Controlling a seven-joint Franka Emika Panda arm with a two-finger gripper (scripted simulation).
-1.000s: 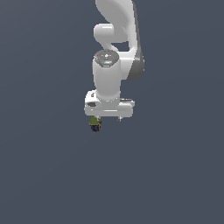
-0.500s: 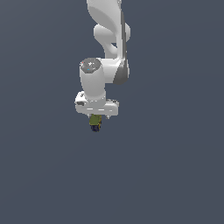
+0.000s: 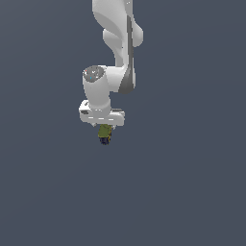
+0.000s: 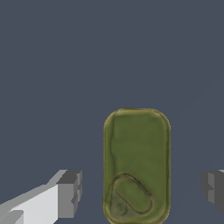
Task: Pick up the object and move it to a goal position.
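Object (image 3: 104, 134) first: it is resting on the surface right under the white claw (image 3: 104, 130) in the exterior view, olive-green on its upper part and dark navy-black at its rounded lower end, far narrower than the claw body above it. All around it there is only flat grey-blue background, and the same grey-blue is showing beneath the dark end.

The arm (image 3: 118, 36) is coming down from the top of that view, bending at a grey-capped joint (image 3: 93, 73) and pointing the claw straight downward.

Switching to the wrist view — the object (image 4: 136, 165) is in the space between the two grey fingertips (image 4: 70, 193), showing as an olive rounded rectangle with a raised oval outline near one end. One fingertip is sitting off to one side of it and the other fingertip is peeking in at the far edge of the picture, and grey-blue background is showing between each pad and the object's sides. So the pads are not touching it in this view, while the exterior view is too small to show the contact — whether the claw is clenched on the object I cannot tell.

No brand, label or lettering is readable on the object or on the arm.
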